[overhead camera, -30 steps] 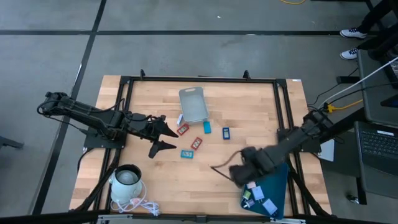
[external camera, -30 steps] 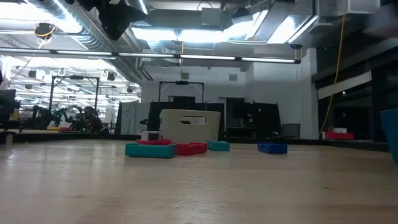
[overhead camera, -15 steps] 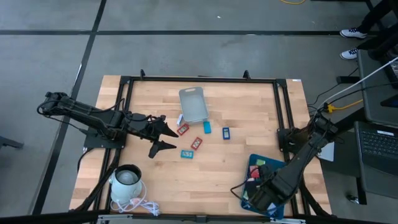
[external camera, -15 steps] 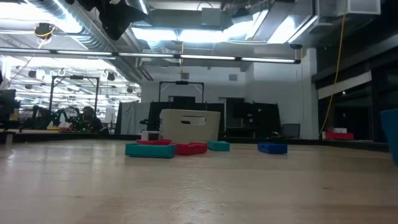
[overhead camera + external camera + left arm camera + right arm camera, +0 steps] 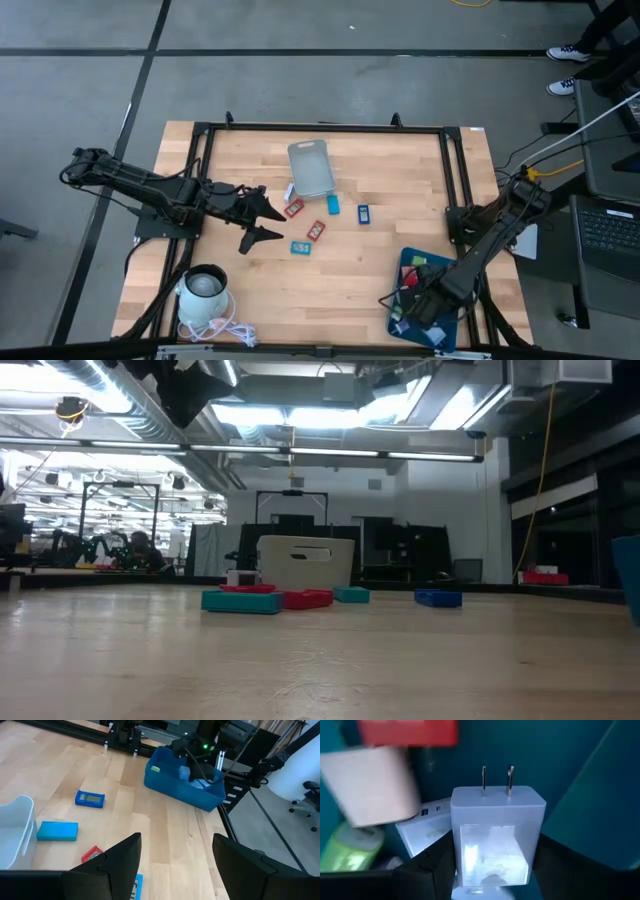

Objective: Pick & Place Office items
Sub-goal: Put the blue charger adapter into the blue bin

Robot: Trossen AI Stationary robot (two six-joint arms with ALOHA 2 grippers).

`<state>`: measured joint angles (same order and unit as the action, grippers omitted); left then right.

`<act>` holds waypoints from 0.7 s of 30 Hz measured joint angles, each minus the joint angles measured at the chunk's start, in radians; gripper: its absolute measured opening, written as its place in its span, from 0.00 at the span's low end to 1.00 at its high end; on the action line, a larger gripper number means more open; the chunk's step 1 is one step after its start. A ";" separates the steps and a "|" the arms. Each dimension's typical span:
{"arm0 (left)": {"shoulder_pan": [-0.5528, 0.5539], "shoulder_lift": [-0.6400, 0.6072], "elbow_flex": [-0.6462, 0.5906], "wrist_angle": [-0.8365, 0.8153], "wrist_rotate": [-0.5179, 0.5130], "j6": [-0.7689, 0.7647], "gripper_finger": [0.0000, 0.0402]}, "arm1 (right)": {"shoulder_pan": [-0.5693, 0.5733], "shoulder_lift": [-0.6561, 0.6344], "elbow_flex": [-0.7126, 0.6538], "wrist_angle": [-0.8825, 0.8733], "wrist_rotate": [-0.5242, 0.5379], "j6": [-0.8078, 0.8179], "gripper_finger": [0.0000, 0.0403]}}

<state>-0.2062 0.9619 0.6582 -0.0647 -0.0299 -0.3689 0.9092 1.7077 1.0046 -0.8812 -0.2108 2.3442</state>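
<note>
Five small office items lie flat mid-table: two red, one light blue, one blue, one teal. My left gripper hovers open just left of them, with nothing between its fingers. My right gripper points down into the dark-teal tray at the near right corner. It is shut on a white plug adapter with two metal prongs. Under the adapter lie red, white and green pieces. My right gripper pinches the white plug adapter by its two opposite side faces, one dark finger on each side. The fingers come from above, pointing down. The prongs point away from the wrist. Whether the adapter touches the pieces below, I cannot tell.
A translucent grey bin stands behind the loose items. A white round device with a coiled cord sits at the near left corner. A black frame rims the table. Bare wood lies between the items and the tray.
My right gripper has swung from the middle of the table's near half toward the near right corner and sunk over the tray, still shut on the adapter. My left arm has kept still.
</note>
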 joint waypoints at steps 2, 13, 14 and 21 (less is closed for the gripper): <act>0.000 0.000 0.000 -0.002 0.001 -0.012 0.60 | 0.005 -0.030 -0.032 -0.006 0.004 -0.003 0.52; 0.003 0.000 0.000 -0.023 -0.008 -0.050 0.60 | 0.058 -0.150 -0.106 -0.108 0.087 -0.003 0.52; 0.006 0.000 0.000 -0.023 -0.009 -0.054 0.60 | 0.061 -0.156 -0.106 -0.106 0.087 -0.003 0.52; 0.039 0.000 0.000 -0.023 -0.004 -0.065 0.60 | 0.083 -0.173 -0.115 -0.102 0.079 -0.003 0.52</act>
<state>-0.1672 0.9619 0.6582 -0.0875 -0.0342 -0.4335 0.9925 1.5349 0.8894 -0.9831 -0.1316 2.3416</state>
